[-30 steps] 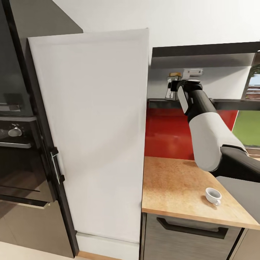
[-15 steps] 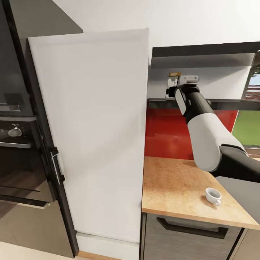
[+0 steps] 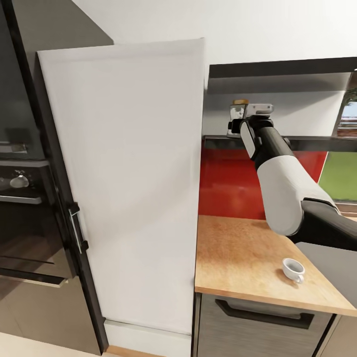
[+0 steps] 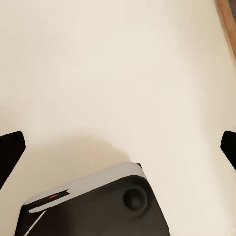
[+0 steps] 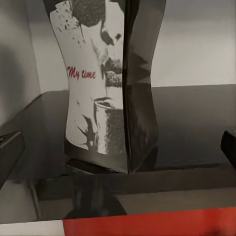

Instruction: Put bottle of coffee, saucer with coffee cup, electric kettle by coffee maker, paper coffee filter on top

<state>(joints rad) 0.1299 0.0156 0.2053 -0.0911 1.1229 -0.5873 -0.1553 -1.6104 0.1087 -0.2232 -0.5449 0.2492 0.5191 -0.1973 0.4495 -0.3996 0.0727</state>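
dark glass and a white label with red lettering mark the bottle of coffee (image 5: 110, 83), which stands upright on the black kitchen shelf (image 5: 187, 123) in the right wrist view. the two black fingertips (image 5: 10, 152) of the right gripper (image 3: 237, 119) sit wide apart at either side of that view, with the bottle between them and not touched.

from the head view, the right arm (image 3: 285, 193) reaches up from the lower right to the shelf, its gripper level with the bottle's body. below the shelf is a red wall panel (image 3: 225, 183). under that, the wood-grain worktop (image 3: 238, 258) carries the small white coffee cup (image 3: 293, 269) near its front edge, well apart from the bottle. a tall white cabinet door (image 3: 129, 183) stands to the left of the worktop, and a dark oven (image 3: 25, 218) is further left.

the left wrist view shows the left gripper's fingertips (image 4: 10, 152) spread apart over a pale floor, with part of the robot's base (image 4: 93, 201) below.
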